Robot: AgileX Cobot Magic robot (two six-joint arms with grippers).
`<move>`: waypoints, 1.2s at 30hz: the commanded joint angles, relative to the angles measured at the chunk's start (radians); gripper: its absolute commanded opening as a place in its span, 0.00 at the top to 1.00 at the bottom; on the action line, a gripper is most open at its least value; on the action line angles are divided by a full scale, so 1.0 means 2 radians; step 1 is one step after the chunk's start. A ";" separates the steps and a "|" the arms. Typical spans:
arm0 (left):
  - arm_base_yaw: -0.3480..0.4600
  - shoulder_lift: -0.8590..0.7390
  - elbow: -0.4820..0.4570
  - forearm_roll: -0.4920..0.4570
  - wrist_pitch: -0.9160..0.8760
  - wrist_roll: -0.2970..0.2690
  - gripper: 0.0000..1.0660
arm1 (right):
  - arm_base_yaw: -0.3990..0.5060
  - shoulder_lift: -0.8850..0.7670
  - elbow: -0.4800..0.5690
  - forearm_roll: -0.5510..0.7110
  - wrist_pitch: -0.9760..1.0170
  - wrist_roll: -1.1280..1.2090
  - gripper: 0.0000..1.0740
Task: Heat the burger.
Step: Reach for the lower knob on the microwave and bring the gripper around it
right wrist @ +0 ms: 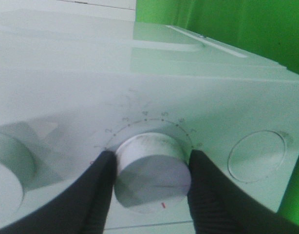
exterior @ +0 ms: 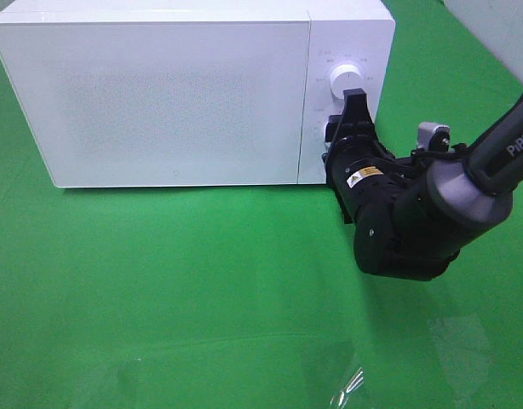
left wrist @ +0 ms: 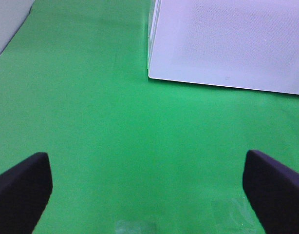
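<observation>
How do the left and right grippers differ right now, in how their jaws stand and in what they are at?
The left gripper is wide open with nothing between its jaws; the right gripper is closed on a white dial of the microwave. The left gripper hangs over bare green cloth, apart from the microwave; the right gripper is at its control panel. Both are dark in colour.

The burger is not showing in any of the views. The white microwave [exterior: 193, 89] is standing on the green cloth [exterior: 202, 281] with its door [exterior: 142, 111] sitting shut, and the speckled front is letting nothing inside show through.
</observation>
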 commanded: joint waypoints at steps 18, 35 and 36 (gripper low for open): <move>0.001 -0.009 0.002 0.000 -0.004 -0.001 0.07 | 0.000 -0.007 -0.024 -0.105 -0.028 0.035 0.99; 0.001 -0.009 0.002 0.000 -0.004 -0.001 0.07 | 0.000 -0.007 -0.024 -0.035 -0.023 0.007 0.64; 0.001 -0.009 0.002 0.000 -0.004 -0.001 0.07 | 0.000 -0.007 -0.024 -0.031 -0.023 0.006 0.63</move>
